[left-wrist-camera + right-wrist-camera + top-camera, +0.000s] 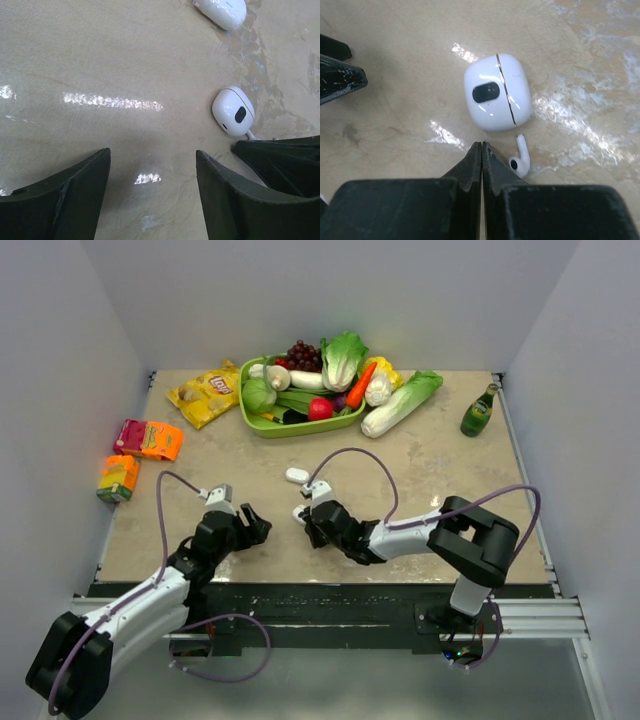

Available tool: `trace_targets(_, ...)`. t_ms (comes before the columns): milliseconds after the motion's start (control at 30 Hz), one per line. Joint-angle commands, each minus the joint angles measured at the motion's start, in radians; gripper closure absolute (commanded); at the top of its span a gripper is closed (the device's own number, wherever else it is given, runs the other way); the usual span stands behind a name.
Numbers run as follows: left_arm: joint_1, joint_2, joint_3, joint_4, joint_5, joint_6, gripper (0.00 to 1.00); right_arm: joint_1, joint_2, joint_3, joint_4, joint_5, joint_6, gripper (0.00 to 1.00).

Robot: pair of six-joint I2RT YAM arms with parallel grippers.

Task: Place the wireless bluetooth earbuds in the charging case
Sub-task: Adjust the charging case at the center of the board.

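A white pebble-shaped charging case (497,92) lies on the table with its lid shut along a gold seam and a dark oval on its face. One white earbud (520,157) lies just below it, stem pointing at the case. My right gripper (481,145) is shut and empty, its tips just short of the case and left of the earbud. The left wrist view shows the same case (233,111) off to the right of my open left gripper (152,160), which has only bare table between its fingers. From above, both grippers (258,523) (307,523) flank the case (300,511).
A second white case (297,476) lies a little farther back. A green tray (262,425) of vegetables, a chips bag (205,392), a cabbage (400,403) and a green bottle (478,412) stand at the back. Two small boxes (148,439) (118,477) sit at the left edge.
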Motion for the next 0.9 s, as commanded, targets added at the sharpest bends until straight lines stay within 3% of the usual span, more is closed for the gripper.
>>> trace_targets(0,-0.005,0.055,0.015,0.085,0.046,0.028,0.25,-0.003,-0.132,-0.051,-0.008,0.012,0.004,0.9)
trace_targets(133,-0.072,0.15,0.126,0.067,0.008,0.065,0.15,-0.001,-0.365,-0.096,-0.065,-0.001,0.001,0.64)
trace_targets(167,-0.092,0.17,0.153,0.058,-0.033,0.074,0.13,0.0,-0.408,-0.099,-0.099,-0.004,-0.009,0.62)
trace_targets(333,-0.151,0.332,0.32,0.038,-0.045,0.147,0.0,0.0,-0.608,-0.119,-0.191,-0.013,-0.041,0.58)
trace_targets(533,-0.162,0.434,0.386,0.094,0.044,0.273,0.01,0.002,-0.749,-0.168,-0.266,0.004,-0.066,0.58)
trace_targets(667,-0.163,0.471,0.484,-0.019,0.023,0.373,0.09,0.0,-0.806,-0.194,-0.295,0.002,-0.077,0.58)
trace_targets(733,-0.163,0.501,0.551,-0.152,-0.015,0.393,0.23,0.0,-0.847,-0.214,-0.295,0.002,-0.078,0.57)
trace_targets(867,-0.169,0.501,0.538,-0.177,0.014,0.364,0.52,0.0,-0.896,-0.239,-0.295,0.009,-0.083,0.57)
